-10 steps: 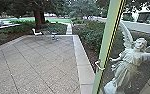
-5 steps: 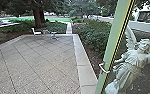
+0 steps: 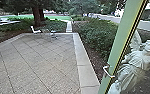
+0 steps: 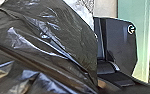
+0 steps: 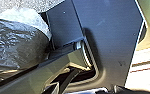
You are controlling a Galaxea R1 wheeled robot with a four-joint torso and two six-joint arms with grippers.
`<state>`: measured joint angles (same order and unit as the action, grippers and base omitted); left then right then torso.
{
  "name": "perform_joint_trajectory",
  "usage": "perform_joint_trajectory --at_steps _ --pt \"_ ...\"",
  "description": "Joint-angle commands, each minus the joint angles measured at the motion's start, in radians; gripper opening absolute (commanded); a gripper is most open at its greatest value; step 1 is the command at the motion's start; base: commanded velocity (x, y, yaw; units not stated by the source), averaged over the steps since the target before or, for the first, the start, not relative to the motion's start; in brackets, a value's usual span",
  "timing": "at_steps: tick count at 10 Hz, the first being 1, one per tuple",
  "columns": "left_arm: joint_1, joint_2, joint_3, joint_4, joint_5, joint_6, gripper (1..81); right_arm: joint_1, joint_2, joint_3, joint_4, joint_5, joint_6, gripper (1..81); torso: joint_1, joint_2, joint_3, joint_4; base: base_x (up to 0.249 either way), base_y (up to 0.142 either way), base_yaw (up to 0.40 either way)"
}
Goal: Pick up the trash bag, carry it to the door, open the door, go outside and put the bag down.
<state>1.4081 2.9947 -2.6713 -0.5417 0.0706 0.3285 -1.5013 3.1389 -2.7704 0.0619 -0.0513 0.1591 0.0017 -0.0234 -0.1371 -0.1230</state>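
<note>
The door's green frame [image 3: 121, 47] stands at the right in the head view, swung outward, with a pale handle [image 3: 108, 72] on it and glass beyond. In the left wrist view the dark, glossy trash bag [image 4: 48, 45] bulges large and close to the camera. The same bag [image 5: 18, 47] shows in the right wrist view beside the robot's dark plate, with a whitish translucent part at its top. Whether the fingers of either gripper are parted or closed cannot be told.
A paved patio [image 3: 38, 62] spreads ahead, edged by a pale border [image 3: 82, 60]. A white chair [image 3: 35, 30] and small table [image 3: 53, 33] stand at its far side. Bushes [image 3: 98, 35] line the right, and a white winged statue [image 3: 138, 67] shows behind the door glass.
In the head view the door frame and its handle have shifted right, and the statue sits further right. The patio keeps nearly the same place.
</note>
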Motion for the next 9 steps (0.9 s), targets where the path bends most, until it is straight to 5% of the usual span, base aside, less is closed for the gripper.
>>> perform_joint_trajectory --at_steps 1,9 --pt "-0.036 -0.002 0.005 0.005 0.077 0.004 1.0 0.034 0.011 0.006 -0.004 -0.068 -0.003 81.1 0.0 0.0 0.0 0.0 0.088 0.0 0.0" --pt "-0.036 -0.002 0.005 0.003 0.075 0.004 1.0 0.032 0.011 0.006 -0.004 -0.056 -0.003 81.1 0.0 0.001 0.0 0.0 0.088 0.0 0.0"
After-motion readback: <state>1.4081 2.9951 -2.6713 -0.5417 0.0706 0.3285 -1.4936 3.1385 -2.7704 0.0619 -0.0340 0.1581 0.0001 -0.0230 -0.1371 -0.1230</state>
